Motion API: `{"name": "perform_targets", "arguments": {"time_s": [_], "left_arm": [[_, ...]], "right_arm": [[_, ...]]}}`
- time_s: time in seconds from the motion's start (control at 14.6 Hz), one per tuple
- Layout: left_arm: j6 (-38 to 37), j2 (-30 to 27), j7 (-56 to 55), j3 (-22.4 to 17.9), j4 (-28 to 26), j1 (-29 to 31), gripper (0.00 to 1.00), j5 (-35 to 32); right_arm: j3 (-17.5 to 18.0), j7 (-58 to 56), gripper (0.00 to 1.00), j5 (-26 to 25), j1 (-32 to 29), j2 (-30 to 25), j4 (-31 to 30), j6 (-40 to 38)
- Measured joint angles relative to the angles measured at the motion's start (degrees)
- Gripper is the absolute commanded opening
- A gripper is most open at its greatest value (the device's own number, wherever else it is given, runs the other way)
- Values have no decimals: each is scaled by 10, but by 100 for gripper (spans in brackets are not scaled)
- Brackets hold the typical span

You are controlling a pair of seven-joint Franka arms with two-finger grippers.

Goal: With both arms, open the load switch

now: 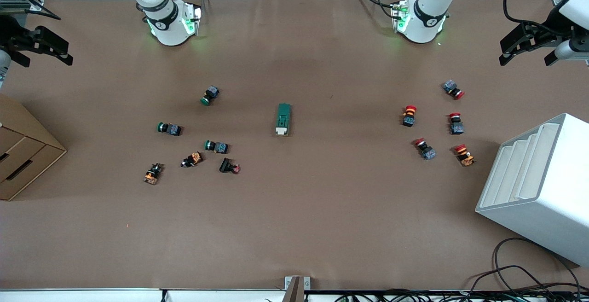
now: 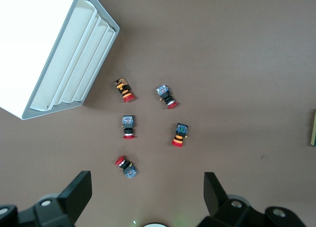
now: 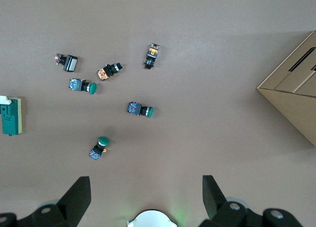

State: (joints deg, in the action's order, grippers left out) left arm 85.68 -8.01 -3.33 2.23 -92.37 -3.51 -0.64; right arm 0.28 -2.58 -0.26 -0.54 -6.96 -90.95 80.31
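Note:
The load switch [image 1: 283, 119] is a dark-green block with a cream lever end, lying flat at the middle of the table, cream end toward the front camera. It also shows in the right wrist view [image 3: 12, 117], and as a sliver at the edge of the left wrist view [image 2: 313, 128]. My left gripper [image 1: 529, 55] hangs open high over the left arm's end of the table, holding nothing [image 2: 146, 195]. High over the right arm's end my right gripper [image 1: 41, 58] is open too, its fingers bare [image 3: 146, 195]. Both are well away from the switch.
Several red-capped push buttons [image 1: 409, 115] lie toward the left arm's end, beside a white slotted rack [image 1: 538, 187]. Green-capped buttons [image 1: 169, 129] and orange-bodied ones [image 1: 153, 173] lie toward the right arm's end, near a cardboard box [image 1: 23, 154]. Cables [image 1: 520, 279] trail at the front edge.

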Motion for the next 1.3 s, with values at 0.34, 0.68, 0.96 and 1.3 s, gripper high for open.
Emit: {"name": "perform_targets", "arguments": {"time_s": [0.34, 0.68, 0.96, 1.3], "left_arm": [[1, 6, 0, 5, 3, -2, 100, 1], [4, 18, 11, 6, 14, -8, 100, 1], [19, 48, -2, 16, 14, -38, 100, 1], [86, 130, -163, 115, 9, -67, 100, 0]], "right_arm": [[0, 0, 100, 0, 0, 0, 0, 0], [0, 0, 100, 0, 0, 0, -1, -1], [0, 0, 100, 0, 0, 0, -1, -1], [0, -1, 100, 0, 0, 0, -1, -1]]}}
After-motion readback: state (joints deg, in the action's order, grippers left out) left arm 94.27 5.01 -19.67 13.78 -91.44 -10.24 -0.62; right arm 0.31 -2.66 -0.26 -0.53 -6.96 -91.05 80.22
